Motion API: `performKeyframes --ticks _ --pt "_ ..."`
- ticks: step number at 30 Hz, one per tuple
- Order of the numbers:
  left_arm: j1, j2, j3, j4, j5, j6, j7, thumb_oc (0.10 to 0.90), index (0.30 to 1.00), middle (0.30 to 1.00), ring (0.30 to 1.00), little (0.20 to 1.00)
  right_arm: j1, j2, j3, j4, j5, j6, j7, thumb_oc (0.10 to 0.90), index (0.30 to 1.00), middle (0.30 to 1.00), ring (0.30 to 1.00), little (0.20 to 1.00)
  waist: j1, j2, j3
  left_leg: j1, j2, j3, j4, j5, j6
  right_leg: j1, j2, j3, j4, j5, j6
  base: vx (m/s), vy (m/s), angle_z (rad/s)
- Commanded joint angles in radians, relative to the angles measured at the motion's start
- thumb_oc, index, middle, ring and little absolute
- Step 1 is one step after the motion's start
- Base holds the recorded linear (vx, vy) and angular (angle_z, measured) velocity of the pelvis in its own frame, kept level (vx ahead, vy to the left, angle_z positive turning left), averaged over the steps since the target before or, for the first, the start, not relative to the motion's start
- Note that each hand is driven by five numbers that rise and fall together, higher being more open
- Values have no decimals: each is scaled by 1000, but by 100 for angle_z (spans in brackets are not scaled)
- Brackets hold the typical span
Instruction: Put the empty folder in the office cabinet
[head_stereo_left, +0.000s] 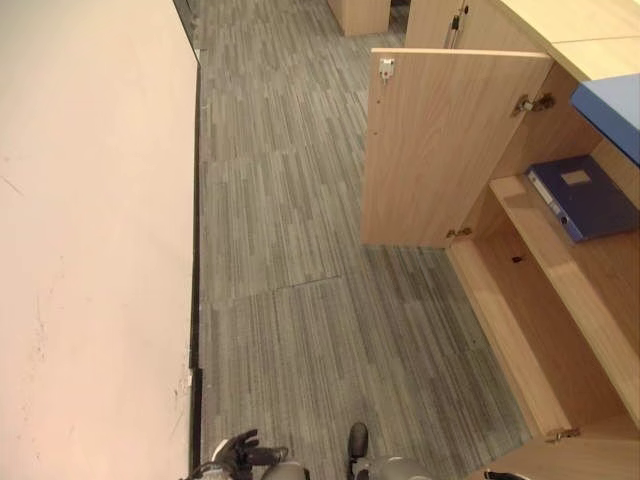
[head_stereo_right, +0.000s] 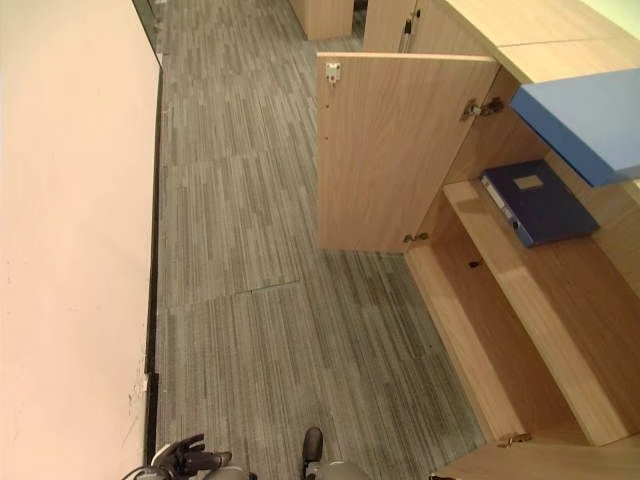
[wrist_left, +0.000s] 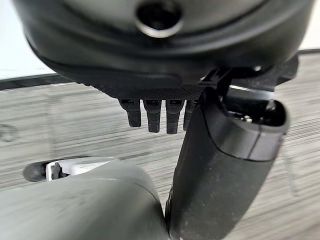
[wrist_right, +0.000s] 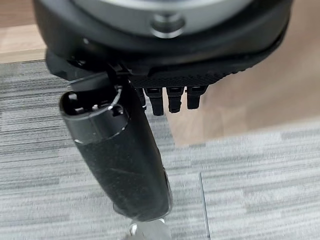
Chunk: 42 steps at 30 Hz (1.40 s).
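the office cabinet (head_stereo_left: 560, 330) stands with its door (head_stereo_left: 440, 150) swung wide over the carpet floor (head_stereo_left: 290, 300). a blue folder (head_stereo_left: 585, 195) with a pale, unreadable label lies flat on its shelf (head_stereo_left: 560, 260). the left robot hand (wrist_left: 165, 112) and right robot hand (wrist_right: 172, 97) hang with fingers straight, holding nothing.

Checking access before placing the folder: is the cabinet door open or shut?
Open: the door stands swung out, showing the shelf.

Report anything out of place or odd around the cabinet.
Nothing looks damaged or spilled. The cabinet door stands open and a blue folder lies flat on the shelf. Both hands, left and right, hold nothing.
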Motion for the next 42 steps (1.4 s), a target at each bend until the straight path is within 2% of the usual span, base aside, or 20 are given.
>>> performKeyframes --ticks 1,3,6,9,12,15,16,18,22,23,24,27,29,30,32,34,36,38,39,42 --pt "75 28 -49 24 37 19 15 800 900 900 900 900 44 -59 -6 21 -20 7 -13 800 900 900 900 900 14 3 13 -47 -62 29 -284 50 94 13 -33 122 84 -84 182 174 52 -20" --pt "81 27 -50 31 39 20 12 800 900 900 900 900 51 -55 -3 21 -26 5 -12 800 900 900 900 900 35 22 15 -57 -74 -36 -511 154 74 57 -5 143 64 -93 186 223 51 -43" --pt "81 25 -54 40 38 20 12 800 900 900 900 900 54 -50 -3 21 -22 -2 -18 800 900 900 900 900 58 32 14 -111 -80 -134 -723 227 57 120 24 203 44 -113 186 293 41 -54" --pt "85 19 -51 71 40 26 6 800 900 900 900 900 61 -36 1 32 -27 -3 -15 800 900 900 900 900 67 40 1 -114 -73 -168 -770 235 52 157 47 270 40 -133 182 297 73 -75" --pt "88 23 -43 75 44 30 9 800 900 900 900 900 72 -22 4 43 -40 3 -13 800 900 900 900 900 72 45 -26 -75 -65 -186 -755 289 52 180 40 306 24 -148 187 316 133 -93" --pt "74 29 -52 52 48 27 8 800 900 900 900 900 72 -6 5 51 -48 12 -8 800 900 900 900 900 70 37 -43 -91 -83 -153 -690 271 74 197 6 326 26 -165 206 363 209 -63" --pt "66 37 -63 30 55 22 12 800 900 900 900 900 72 -5 9 60 -59 17 -3 800 900 900 900 900 70 28 -60 -117 -109 -126 -618 232 89 193 -25 329 40 -167 225 350 244 -17" --pt "54 47 -71 -2 56 16 16 800 900 900 900 900 64 -4 4 52 -54 19 2 800 900 900 900 900 68 23 -75 -125 -133 -98 -584 189 110 186 -61 332 68 -163 250 354 241 -18" --pt "48 59 -75 -44 53 10 16 800 900 900 900 900 39 -9 0 12 -30 14 5 800 900 900 900 900 70 31 -101 -116 -164 -68 -572 136 139 134 -103 337 140 -105 287 271 223 -34" --pt "49 62 -81 -46 61 11 17 800 900 900 900 900 21 -15 -6 -18 -11 10 7 800 900 900 900 900 69 39 -110 -105 -184 -54 -572 114 154 104 -130 329 183 -48 314 126 134 -24" --pt "49 62 -81 -46 61 11 17 800 900 900 900 900 21 -15 -6 -18 -11 11 7 800 900 900 900 900 69 39 -110 -105 -184 -53 -572 114 154 103 -130 330 183 -48 314 191 206 -33" --pt "53 61 -86 -23 83 16 20 800 900 900 900 900 3 -25 -8 -52 2 2 5 800 900 900 900 900 69 54 -112 -70 -205 -31 -582 88 174 62 -178 295 265 41 343 135 158 -20" --pt "54 61 -88 -15 89 17 20 800 900 900 900 900 -5 -30 -5 -64 -2 1 2 800 900 900 900 900 71 63 -113 -58 -203 -26 -591 83 177 41 -193 269 302 59 338 102 158 -24" --pt "60 61 -90 4 102 21 22 800 900 900 900 900 -14 -35 -2 -78 -8 -4 -7 800 900 900 900 900 73 79 -111 -12 -199 -14 -613 70 181 9 -230 194 351 87 326 158 216 -24" --pt "56 65 -90 23 114 24 26 800 900 900 900 900 -31 -39 9 -98 -19 -8 -19 800 900 900 900 900 75 90 -107 39 -188 10 -650 55 176 14 -278 51 289 78 310 161 149 -59" --pt "48 67 -92 30 117 25 22 800 900 900 900 900 -41 -44 3 -97 -22 -8 -35 800 900 900 900 900 66 101 -99 55 -170 28 -666 49 170 -18 -269 3 247 43 309 80 50 -64" --pt "50 71 -78 42 120 28 29 800 900 900 900 900 -41 -47 -8 -85 -21 -8 -50 800 900 900 900 900 54 109 -65 108 -128 85 -689 29 145 -87 -282 -126 144 27 329 115 -6 -34" --pt "46 70 -74 43 121 30 30 800 900 900 900 900 -39 -42 -12 -71 -19 -3 -54 800 900 900 900 900 39 105 -42 144 -113 115 -702 25 139 -123 -283 -158 90 62 341 63 -38 -88" --pt "44 70 -73 43 121 30 30 800 900 900 900 900 -41 -42 -12 -71 -19 -3 -54 800 900 900 900 900 40 103 -38 138 -115 123 -700 36 142 -126 -285 -162 83 75 333 51 -74 -86" --pt "25 75 -71 38 124 29 33 800 900 900 900 900 -25 -30 -22 -42 -22 7 -50 800 900 900 900 900 10 79 -6 181 -109 145 -677 1 134 -189 -298 -138 -29 157 363 163 -173 -47"
